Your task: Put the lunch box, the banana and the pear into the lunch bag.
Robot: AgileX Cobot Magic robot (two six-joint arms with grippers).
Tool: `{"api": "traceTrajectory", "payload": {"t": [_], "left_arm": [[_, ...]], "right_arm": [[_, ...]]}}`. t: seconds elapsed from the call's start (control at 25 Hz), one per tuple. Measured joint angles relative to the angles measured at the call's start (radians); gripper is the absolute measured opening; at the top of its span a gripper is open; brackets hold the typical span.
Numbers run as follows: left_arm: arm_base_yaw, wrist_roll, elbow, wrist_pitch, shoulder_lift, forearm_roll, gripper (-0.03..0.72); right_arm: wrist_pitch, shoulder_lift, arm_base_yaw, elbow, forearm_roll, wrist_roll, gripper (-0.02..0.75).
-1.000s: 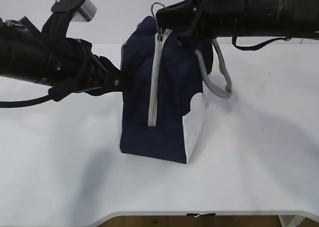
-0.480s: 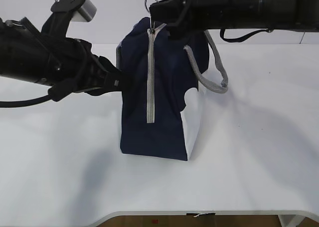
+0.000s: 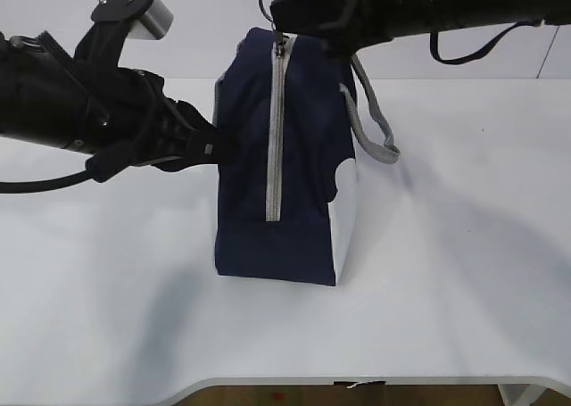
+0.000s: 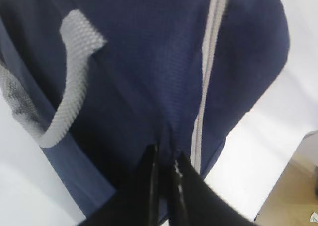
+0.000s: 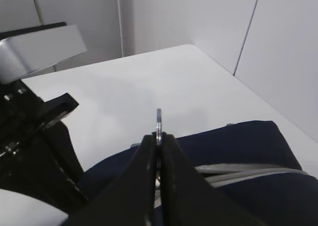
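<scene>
The exterior view is bright and evenly lit, the white counter (image 3: 464,272) close to washed out. Soft, diffuse shadows spread on it below and left of the lunch bag (image 3: 294,227) and to its right, pointing to light from above. The black arms lose detail in darkness. The left wrist view is dim and blurred, the navy fabric soft. The right wrist view is paler, its near foreground out of focus.

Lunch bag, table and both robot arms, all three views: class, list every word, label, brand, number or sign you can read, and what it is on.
None: no readable text in any view.
The lunch bag shows plain fabric and a zipper strip.
The table and the arms are unmarked.
</scene>
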Motion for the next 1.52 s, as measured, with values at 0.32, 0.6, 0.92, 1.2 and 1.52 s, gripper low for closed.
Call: {"api": "traceTrajectory", "payload": {"t": [0.32, 0.6, 0.92, 1.2, 1.52], "left_arm": [[0.000, 0.000, 0.000, 0.010, 0.000, 0.004, -0.003], [0.000, 0.000, 0.000, 0.012, 0.000, 0.004, -0.004], [0.000, 0.000, 0.000, 0.016, 0.000, 0.006, -0.004], [0.000, 0.000, 0.000, 0.031, 0.000, 0.020, -0.004], [0.000, -0.008, 0.000, 0.045, 0.000, 0.039, -0.004]], "right_arm": [[-0.016, -0.026, 0.000, -0.004, -0.137, 0.095, 0.006], [-0.093, -0.003, 0.000, -0.015, -0.100, 0.088, 0.006], [-0.141, 0.068, 0.000, -0.057, 0.064, -0.023, 0.006], [-0.191, 0.123, -0.011, -0.100, 0.181, -0.083, 0.006], [-0.193, 0.202, -0.026, -0.194, 0.200, -0.086, 0.006]]}}
